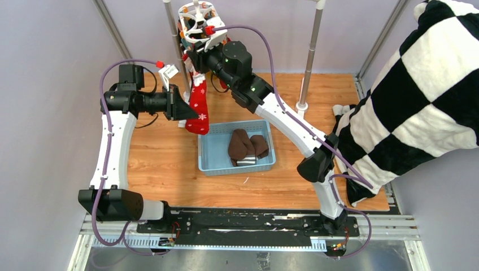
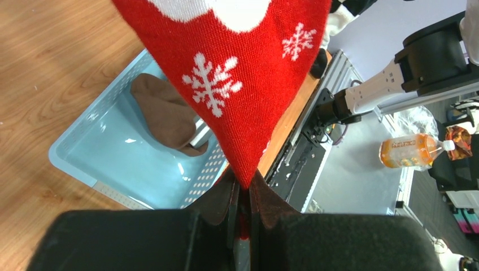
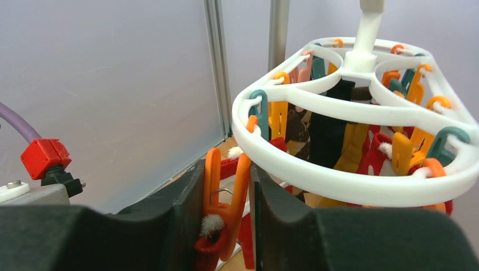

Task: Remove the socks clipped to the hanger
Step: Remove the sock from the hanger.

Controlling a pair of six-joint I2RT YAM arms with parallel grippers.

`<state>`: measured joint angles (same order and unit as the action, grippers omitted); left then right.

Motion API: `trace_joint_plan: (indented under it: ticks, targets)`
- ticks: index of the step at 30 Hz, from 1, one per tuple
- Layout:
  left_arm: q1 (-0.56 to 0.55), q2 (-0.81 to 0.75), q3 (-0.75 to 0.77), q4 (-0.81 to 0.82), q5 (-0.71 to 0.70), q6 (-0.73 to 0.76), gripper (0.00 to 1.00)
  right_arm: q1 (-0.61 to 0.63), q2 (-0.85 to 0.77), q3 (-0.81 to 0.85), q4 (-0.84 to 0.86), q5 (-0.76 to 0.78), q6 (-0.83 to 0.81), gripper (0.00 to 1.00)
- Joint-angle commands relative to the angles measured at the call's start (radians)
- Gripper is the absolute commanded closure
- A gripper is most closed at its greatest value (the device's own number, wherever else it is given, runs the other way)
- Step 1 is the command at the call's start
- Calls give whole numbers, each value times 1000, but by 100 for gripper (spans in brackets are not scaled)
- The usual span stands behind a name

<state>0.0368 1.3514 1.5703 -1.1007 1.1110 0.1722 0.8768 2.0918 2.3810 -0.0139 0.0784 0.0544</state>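
A red sock with white snowflakes (image 1: 198,107) hangs from the white ring hanger (image 1: 197,20) at the back. My left gripper (image 1: 189,110) is shut on its toe, and the fabric is pinched between the pads (image 2: 242,189). My right gripper (image 3: 226,175) is up at the hanger (image 3: 350,180), its fingers pressed on both handles of an orange peg (image 3: 226,192) that bites the red sock's fluffy cuff. More socks stay clipped inside the ring: a dark one (image 3: 325,135), a mustard one (image 3: 350,147) and another red one (image 3: 375,152).
A light blue basket (image 1: 206,152) on the wooden table holds brown socks (image 1: 243,145), to the front right of the hanging sock. Grey rail poles (image 1: 309,62) stand behind. A black-and-white checkered blanket (image 1: 418,84) drapes over the right side. A bottle (image 2: 409,151) lies off the table.
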Motion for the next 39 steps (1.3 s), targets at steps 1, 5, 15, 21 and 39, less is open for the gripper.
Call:
trace_joint_plan:
  ticks: [1, 5, 15, 21, 39]
  targets:
    - [-9, 7, 9, -7, -19, 7, 100, 1, 9, 39, 63, -12, 11, 69]
    - [-9, 8, -13, -7, -60, 17, 100, -10, 0, 29, 75, -50, 60, 76]
    - [-11, -16, -36, -5, -115, 45, 100, -53, -89, -111, 114, -190, 189, 58]
    - [-12, -25, -38, -6, -125, 44, 100, -74, -117, -154, 127, -234, 247, 71]
    - [-20, -39, -49, -5, -149, 52, 100, -90, -176, -218, 124, -296, 293, 9]
